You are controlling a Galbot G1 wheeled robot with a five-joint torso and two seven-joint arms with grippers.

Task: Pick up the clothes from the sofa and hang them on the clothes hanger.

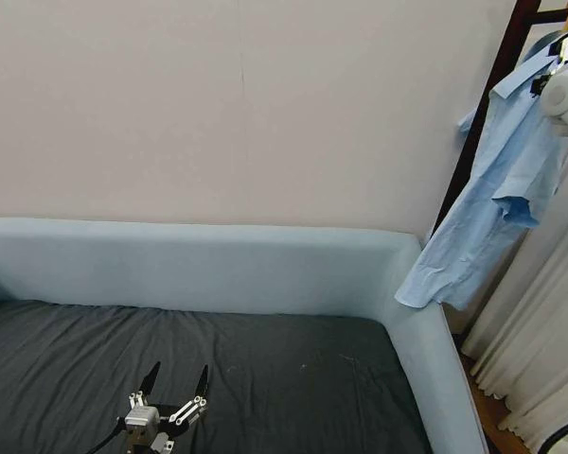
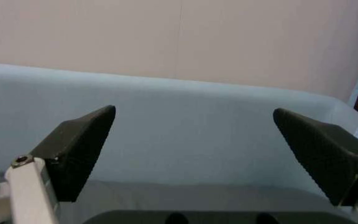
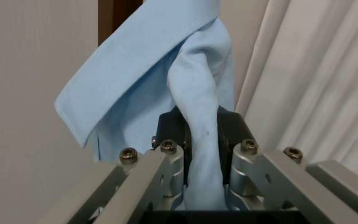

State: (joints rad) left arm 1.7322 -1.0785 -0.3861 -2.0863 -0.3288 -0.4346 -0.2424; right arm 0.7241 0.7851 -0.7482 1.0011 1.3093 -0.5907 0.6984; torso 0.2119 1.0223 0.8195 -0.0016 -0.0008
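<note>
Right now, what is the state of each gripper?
Left gripper: open, holding nothing.
Right gripper: closed on the blue shirt.

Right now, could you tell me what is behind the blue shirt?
Behind the blue shirt, a dark wooden post and pale curtains show. The shirt covers the post's lower part. The right gripper is shut on the shirt; the left gripper hangs open over the sofa.

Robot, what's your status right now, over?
Left tool open, over dark sofa cushion. Right tool shut on blue shirt, up beside wooden rack. Nothing seen in the way.
</note>
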